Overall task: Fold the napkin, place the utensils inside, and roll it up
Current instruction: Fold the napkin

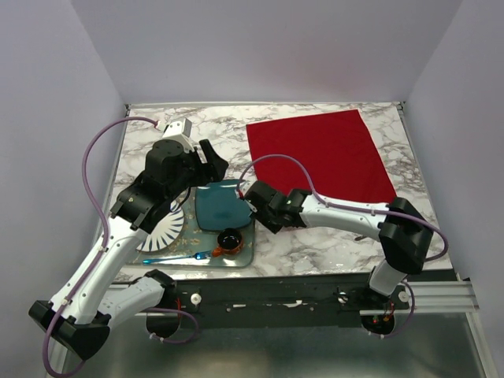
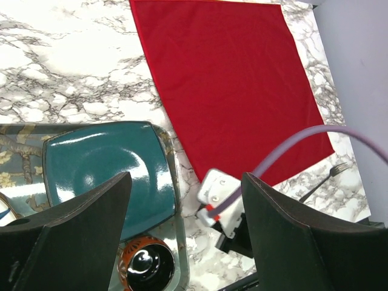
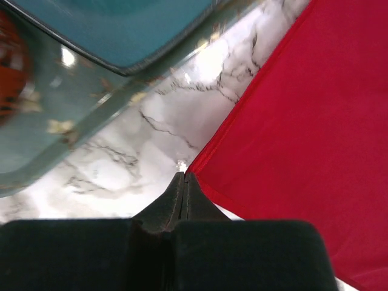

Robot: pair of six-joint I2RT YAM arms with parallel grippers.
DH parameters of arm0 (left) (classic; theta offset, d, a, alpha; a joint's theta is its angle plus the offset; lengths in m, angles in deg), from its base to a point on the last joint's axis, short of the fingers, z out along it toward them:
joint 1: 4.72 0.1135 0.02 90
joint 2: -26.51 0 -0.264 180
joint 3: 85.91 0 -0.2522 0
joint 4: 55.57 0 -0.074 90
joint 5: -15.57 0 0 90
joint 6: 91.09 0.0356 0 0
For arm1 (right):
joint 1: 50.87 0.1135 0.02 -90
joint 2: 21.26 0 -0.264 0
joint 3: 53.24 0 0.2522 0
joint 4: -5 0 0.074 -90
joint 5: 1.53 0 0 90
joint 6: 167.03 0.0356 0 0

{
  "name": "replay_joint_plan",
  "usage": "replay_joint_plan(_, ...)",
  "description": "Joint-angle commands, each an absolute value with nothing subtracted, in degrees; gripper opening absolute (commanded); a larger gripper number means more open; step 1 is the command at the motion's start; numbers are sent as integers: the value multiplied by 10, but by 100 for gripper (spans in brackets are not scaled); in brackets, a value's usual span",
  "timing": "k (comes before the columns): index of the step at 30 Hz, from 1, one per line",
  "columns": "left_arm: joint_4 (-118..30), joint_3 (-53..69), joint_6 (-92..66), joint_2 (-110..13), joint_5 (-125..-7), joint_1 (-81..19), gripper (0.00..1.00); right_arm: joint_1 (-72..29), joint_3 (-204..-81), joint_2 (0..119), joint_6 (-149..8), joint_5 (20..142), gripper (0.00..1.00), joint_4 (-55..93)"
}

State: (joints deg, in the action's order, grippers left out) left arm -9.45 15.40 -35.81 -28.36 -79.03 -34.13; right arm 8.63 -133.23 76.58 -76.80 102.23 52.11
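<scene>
The red napkin (image 1: 319,153) (image 2: 224,79) (image 3: 303,121) lies spread flat on the marble table at the back right. My right gripper (image 1: 253,197) (image 3: 183,177) is low at the napkin's near left corner, with its jaws shut together and pinching that corner. A silver fork (image 2: 330,176) lies on the table just past the napkin's near right corner; its tines and part of its handle show. My left gripper (image 1: 211,161) (image 2: 185,179) hovers open above the tray's right edge, holding nothing.
A glass tray (image 1: 244,256) (image 2: 179,230) at front left holds a teal square plate (image 1: 220,205) (image 2: 103,170) (image 3: 121,24), an orange-and-black bowl (image 1: 229,239) (image 2: 145,264), a blue plastic utensil (image 1: 177,257) and a white patterned plate (image 1: 165,228). Walls close in on both sides.
</scene>
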Motion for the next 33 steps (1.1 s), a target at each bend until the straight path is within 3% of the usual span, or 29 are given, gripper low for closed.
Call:
replay_joint_plan(1,-96,135,-352,-284,-778,-337,82,85,-1366,726,-718,974,1,556)
replay_joint_plan(14,-97,131,-351,-290,-776,-336,82,36,-1359,652,-672,1010,1,574)
replay_joint_plan(23,-93,110,-341,-325,-779,-336,82,-148,-1355,665,-737,1050,1,528)
replay_joint_plan(33,-81,54,-288,-412,-778,-333,88,-338,-1505,797,-838,1028,1,486)
